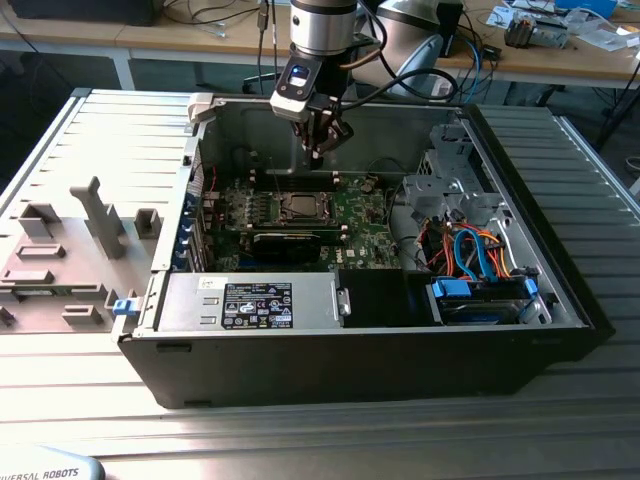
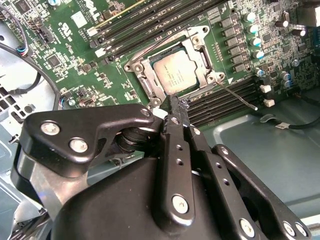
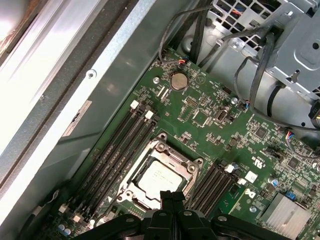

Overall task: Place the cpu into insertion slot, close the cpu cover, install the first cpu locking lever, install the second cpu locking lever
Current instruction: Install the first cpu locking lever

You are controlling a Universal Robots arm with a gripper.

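Two fingers of the end effector (image 2: 174, 105) are pressed together, gripping nothing, above the green motherboard (image 1: 355, 215). Close by, the cpu (image 2: 176, 75) sits in the insertion slot (image 2: 161, 89) with the cpu cover (image 2: 201, 49) flat around it. The open computer case (image 1: 560, 250) lies on a ribbed grey bench (image 1: 90, 130); cluttered wooden desks (image 1: 200, 38) stand behind.

You'll find the legible word 'ROBOTS' here. The sticker (image 1: 258, 303) on the power supply (image 1: 315, 300) carries print too small to make out, and the faint marking on the cpu (image 2: 175, 75) is equally unreadable.
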